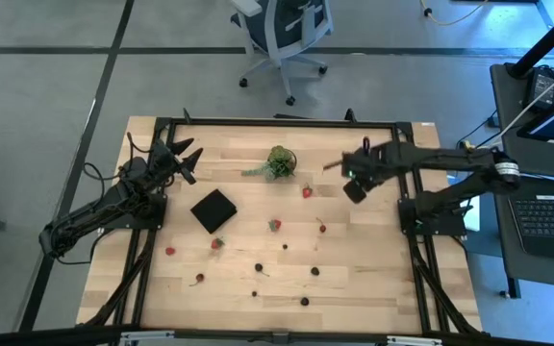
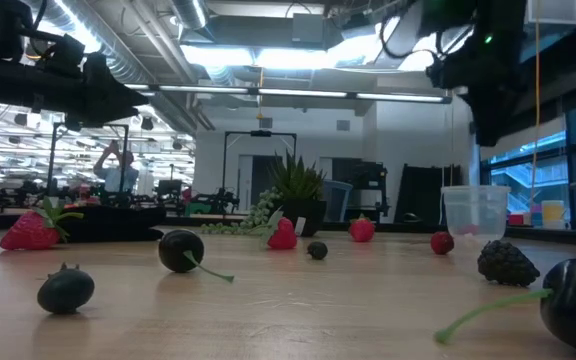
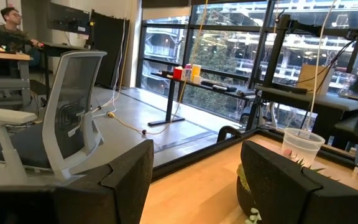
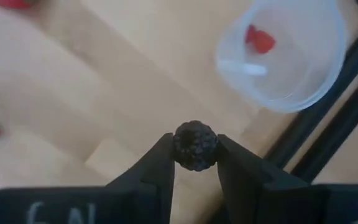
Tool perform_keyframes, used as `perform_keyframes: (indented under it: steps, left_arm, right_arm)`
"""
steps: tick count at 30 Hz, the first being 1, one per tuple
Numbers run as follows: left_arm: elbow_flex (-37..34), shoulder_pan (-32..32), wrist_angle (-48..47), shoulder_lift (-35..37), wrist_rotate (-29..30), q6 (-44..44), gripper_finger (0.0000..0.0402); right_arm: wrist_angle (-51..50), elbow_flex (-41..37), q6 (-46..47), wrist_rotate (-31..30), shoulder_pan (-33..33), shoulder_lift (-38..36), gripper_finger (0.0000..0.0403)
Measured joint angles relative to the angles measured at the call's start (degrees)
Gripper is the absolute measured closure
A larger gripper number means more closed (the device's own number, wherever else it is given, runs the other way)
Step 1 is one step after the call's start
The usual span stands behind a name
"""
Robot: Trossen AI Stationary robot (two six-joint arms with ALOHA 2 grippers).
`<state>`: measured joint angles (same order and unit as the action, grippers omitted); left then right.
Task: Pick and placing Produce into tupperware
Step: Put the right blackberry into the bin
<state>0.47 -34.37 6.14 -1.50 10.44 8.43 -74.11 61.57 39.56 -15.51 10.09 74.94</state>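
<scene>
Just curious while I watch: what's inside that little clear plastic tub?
The tub holds one red berry, seen through its open top. A pale glare streak lies across the bottom, so anything under it cannot be seen.

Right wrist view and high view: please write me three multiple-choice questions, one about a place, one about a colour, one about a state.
1. On which side of the table does the black square lie?
A. the opposite side from the left gripper
B. the left gripper's side
C. inside the tub

2. What colour is the piece inside the tupperware tub?
A. black
B. green
C. red

3. In what state is the right gripper?
A. shut on a dark berry
B. open and empty
C. shut on the tub

Answers: 1 B, as the high view shows the square near that gripper; 2 C, as red shows through the tub's open top; 3 A, as the berry sits pinched between both fingers.
</scene>
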Motion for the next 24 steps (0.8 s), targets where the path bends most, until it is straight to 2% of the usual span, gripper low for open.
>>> perform_keyframes:
  steps: [7, 12, 18, 24]
  left_arm:
    - [0.0, 0.0, 0.0, 0.0, 0.0, 0.0, 0.0166]
    - [0.0, 0.0, 0.0, 0.0, 0.0, 0.0, 0.0166]
    - [0.0, 0.0, 0.0, 0.0, 0.0, -0.1, 0.0166]
    - [0.0, 0.0, 0.0, 0.0, 0.0, -0.1, 0.0166]
  right_arm:
    - [3.6, -0.1, -10.8, 0.1, 14.6, 0.0, 0.0297]
    - [8.5, -0.1, -16.3, 0.1, 22.8, 0.2, 0.0297]
    - [10.6, -0.1, -19.5, 1.0, 28.5, 2.4, 0.0297]
    - [13.0, -0.1, -20.8, 3.6, 30.3, 6.3, 0.0297]
